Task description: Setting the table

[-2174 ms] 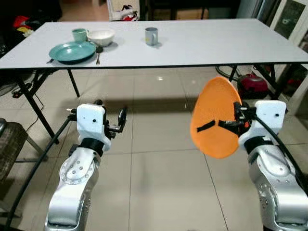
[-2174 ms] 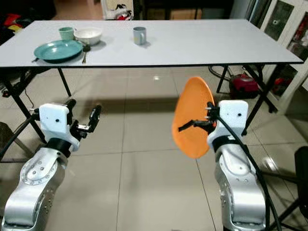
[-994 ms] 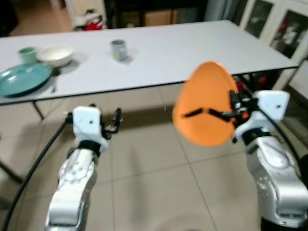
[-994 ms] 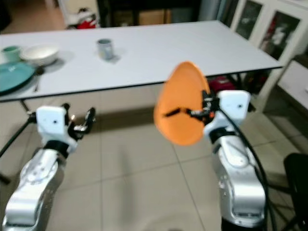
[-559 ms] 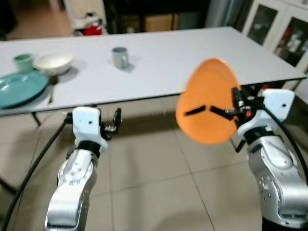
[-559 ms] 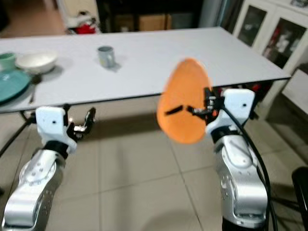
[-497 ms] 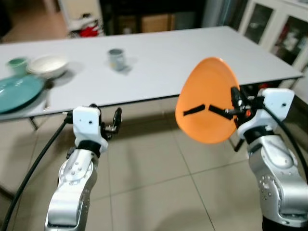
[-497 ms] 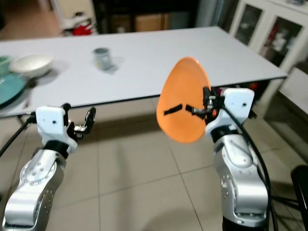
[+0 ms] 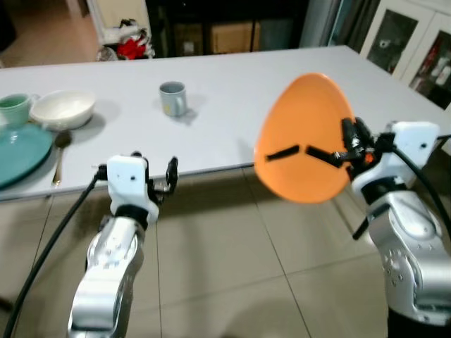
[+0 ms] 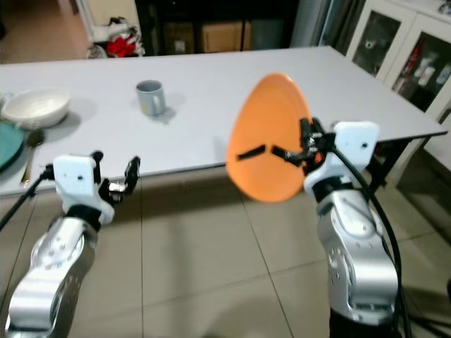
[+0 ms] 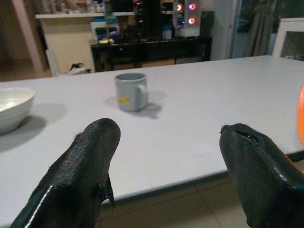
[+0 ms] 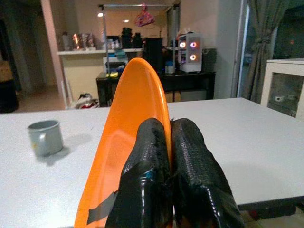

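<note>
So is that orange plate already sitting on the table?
No, the orange plate is held up on edge in the air, pinched at its rim by the right hand, in front of the table.

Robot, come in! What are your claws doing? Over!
Right claw shut on orange plate, held on edge at table edge. Left claw open. Mug ahead.

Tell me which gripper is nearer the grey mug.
Left. The left gripper hovers open at the table's near edge, almost straight in front of the grey mug; the right gripper, clamping the orange plate, is farther to its right.
</note>
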